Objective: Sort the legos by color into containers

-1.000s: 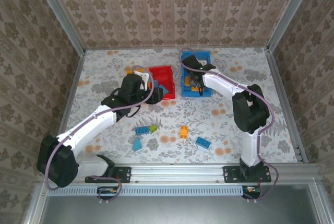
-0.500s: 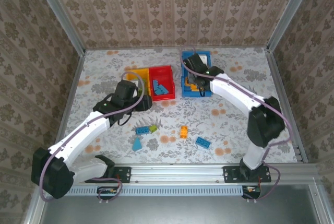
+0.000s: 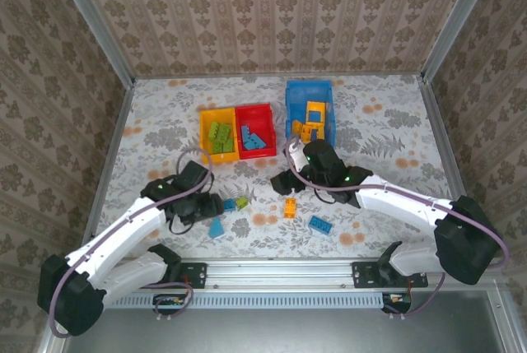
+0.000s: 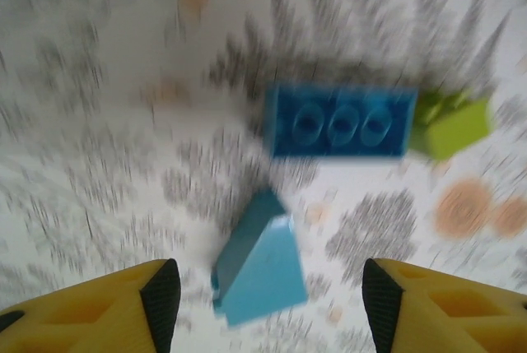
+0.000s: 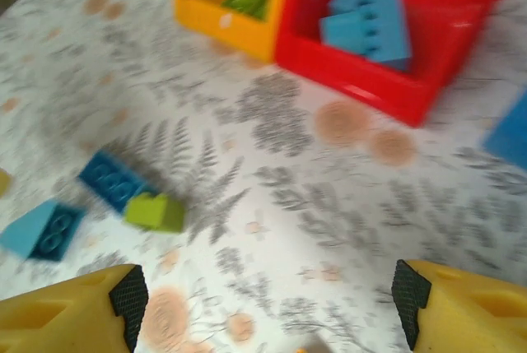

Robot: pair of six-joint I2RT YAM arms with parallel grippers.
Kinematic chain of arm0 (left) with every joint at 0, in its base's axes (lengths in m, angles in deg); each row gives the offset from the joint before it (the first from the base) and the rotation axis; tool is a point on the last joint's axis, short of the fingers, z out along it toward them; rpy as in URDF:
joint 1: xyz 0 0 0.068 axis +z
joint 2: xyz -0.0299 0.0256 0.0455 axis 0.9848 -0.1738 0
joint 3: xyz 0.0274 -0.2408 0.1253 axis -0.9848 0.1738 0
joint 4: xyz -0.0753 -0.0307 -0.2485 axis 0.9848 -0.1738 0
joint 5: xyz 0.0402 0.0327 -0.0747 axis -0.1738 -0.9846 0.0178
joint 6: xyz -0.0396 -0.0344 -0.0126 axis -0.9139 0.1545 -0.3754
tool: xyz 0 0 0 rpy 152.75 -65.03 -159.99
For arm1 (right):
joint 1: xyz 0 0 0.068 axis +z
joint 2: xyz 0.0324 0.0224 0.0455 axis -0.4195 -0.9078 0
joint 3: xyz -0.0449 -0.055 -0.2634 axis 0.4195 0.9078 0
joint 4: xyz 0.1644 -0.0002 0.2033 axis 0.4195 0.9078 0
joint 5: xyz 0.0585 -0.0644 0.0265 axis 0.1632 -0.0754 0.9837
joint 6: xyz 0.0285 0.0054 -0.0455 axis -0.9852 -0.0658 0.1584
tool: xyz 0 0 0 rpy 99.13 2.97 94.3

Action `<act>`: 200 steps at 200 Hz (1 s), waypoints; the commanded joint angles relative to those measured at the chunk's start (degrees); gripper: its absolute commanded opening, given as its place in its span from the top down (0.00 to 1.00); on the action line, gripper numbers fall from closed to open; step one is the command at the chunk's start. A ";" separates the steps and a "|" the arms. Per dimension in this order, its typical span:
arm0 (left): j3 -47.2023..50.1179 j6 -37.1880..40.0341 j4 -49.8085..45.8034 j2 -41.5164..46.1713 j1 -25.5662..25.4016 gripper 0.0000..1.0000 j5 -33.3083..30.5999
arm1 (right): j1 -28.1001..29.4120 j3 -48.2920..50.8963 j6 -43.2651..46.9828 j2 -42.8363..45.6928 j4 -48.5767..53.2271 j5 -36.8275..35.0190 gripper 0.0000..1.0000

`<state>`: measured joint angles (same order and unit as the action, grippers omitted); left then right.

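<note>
Loose legos lie near the table front: a blue brick (image 3: pixel 224 204), a green piece (image 3: pixel 242 202), a light blue wedge (image 3: pixel 216 227), an orange brick (image 3: pixel 290 207) and another blue brick (image 3: pixel 320 224). My left gripper (image 3: pixel 202 211) hangs open just above the wedge (image 4: pixel 259 262), which sits between its fingers without touching them. My right gripper (image 3: pixel 282 179) is open and empty over bare table, near the bins. The yellow container (image 3: pixel 203 127) holds green legos, the red one (image 3: pixel 259 114) blue legos, the blue one (image 3: pixel 309 91) orange-yellow legos.
Metal rails and patterned walls close the table in on all sides. In the right wrist view the yellow bin (image 5: pixel 226 28) and red bin (image 5: pixel 387 81) stand just ahead, with the blue brick (image 5: pixel 111 180) and green piece (image 5: pixel 156 211) to the left.
My right arm has left the blue bin, swung down to the table middle, and its jaws have widened. My left arm has drawn back from the bins to the loose legos.
</note>
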<state>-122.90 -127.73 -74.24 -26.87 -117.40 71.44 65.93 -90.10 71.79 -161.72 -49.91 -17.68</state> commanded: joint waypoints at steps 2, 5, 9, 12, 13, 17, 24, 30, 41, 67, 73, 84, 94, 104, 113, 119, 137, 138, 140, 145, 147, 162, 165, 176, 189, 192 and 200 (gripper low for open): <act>2.36 -9.96 -5.21 -1.71 -4.09 0.30 3.94 | 1.66 1.09 3.79 1.10 -7.36 12.38 0.16; 2.56 -10.48 -5.03 -2.06 -4.54 0.26 3.95 | 1.91 1.01 4.04 0.94 -7.11 12.64 0.16; 2.75 -11.38 -4.86 -2.46 -5.03 0.25 3.92 | 2.19 0.92 4.30 0.72 -6.72 12.87 0.16; 2.77 -11.96 -4.82 -2.88 -5.40 0.25 3.90 | 2.46 0.79 4.36 0.55 -6.38 12.91 0.16; 2.78 -12.14 -4.81 -3.02 -5.53 0.25 3.85 | 2.51 0.76 4.37 0.49 -6.28 12.92 0.16; 2.78 -12.91 -4.82 -3.52 -5.98 0.24 3.66 | 2.74 0.67 4.37 0.31 -5.91 12.79 0.16; 2.70 -13.97 -4.77 -4.61 -6.60 0.24 3.40 | 2.95 0.70 4.14 0.19 -5.58 12.79 0.16; 2.63 -14.75 -4.64 -5.71 -7.12 0.24 3.37 | 3.17 0.89 3.95 0.26 -5.66 12.76 0.16; 2.22 -15.76 -4.38 -7.77 -7.87 0.24 3.46 | 3.45 1.54 3.94 0.78 -5.90 12.20 0.16; 1.81 -16.75 -1.41 -11.61 -8.95 0.23 3.13 | 3.54 2.47 4.36 1.91 -6.01 11.78 0.16; 1.65 -16.70 -0.92 -12.42 -8.91 0.23 2.59 | 3.53 2.61 4.44 2.07 -5.99 11.82 0.16; 1.29 -16.69 -0.46 -13.62 -8.59 0.22 1.69 | 3.56 2.74 4.55 2.41 -5.62 12.02 0.16; 1.25 -16.48 0.79 -14.26 -8.27 0.22 1.04 | 3.55 2.91 4.55 2.63 -5.45 12.41 0.16; 1.45 -16.28 2.41 -14.63 -7.87 0.22 0.80 | 3.56 3.16 4.38 2.93 -5.42 12.63 0.16; 1.37 -16.15 3.40 -15.08 -7.45 0.22 0.75 | 3.55 3.44 4.21 3.08 -5.48 12.95 0.15; 1.27 -15.86 3.86 -15.43 -7.27 0.22 0.89 | 3.60 3.53 4.12 3.11 -5.44 13.01 0.16; 1.13 -15.57 4.20 -16.40 -6.81 0.22 0.84 | 3.57 3.87 3.93 3.36 -5.29 13.05 0.16; 1.12 -15.57 4.22 -16.46 -6.80 0.22 0.83 | 3.55 3.88 3.93 3.34 -5.26 13.07 0.16; 1.16 -15.62 4.24 -16.50 -6.71 0.22 0.87 | 3.53 3.88 3.91 3.33 -5.27 13.09 0.15; 1.34 -15.79 4.53 -16.60 -6.59 0.22 0.87 | 3.60 3.89 3.87 3.32 -5.14 13.02 0.16; 1.36 -15.78 4.73 -16.61 -6.62 0.22 0.83 | 3.59 3.89 3.85 3.32 -5.13 13.01 0.16; 2.18 -16.31 5.60 -16.67 -6.21 0.24 1.05 | 3.57 3.89 3.85 3.32 -5.14 13.00 0.16; 2.39 -16.36 5.75 -16.65 -6.11 0.24 1.11 | 3.53 3.89 3.85 3.32 -5.17 12.90 0.16; 2.96 -16.45 6.77 -16.71 -5.58 0.28 1.04 | 3.53 3.80 3.85 3.17 -5.20 12.77 0.16; 3.46 -16.22 7.98 -17.01 -4.98 0.35 1.34 | 3.56 3.63 3.68 3.02 -5.19 12.68 0.15; 3.43 -16.16 8.05 -17.16 -4.78 0.36 1.41 | 3.53 3.62 3.65 2.91 -5.15 12.66 0.16; 3.31 -15.85 8.03 -17.45 -4.69 0.40 1.46 | 3.54 3.54 3.51 2.84 -5.13 12.66 0.16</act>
<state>-120.41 -143.40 -67.46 -43.24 -122.93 73.29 69.34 -86.86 74.85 -159.69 -54.43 -6.32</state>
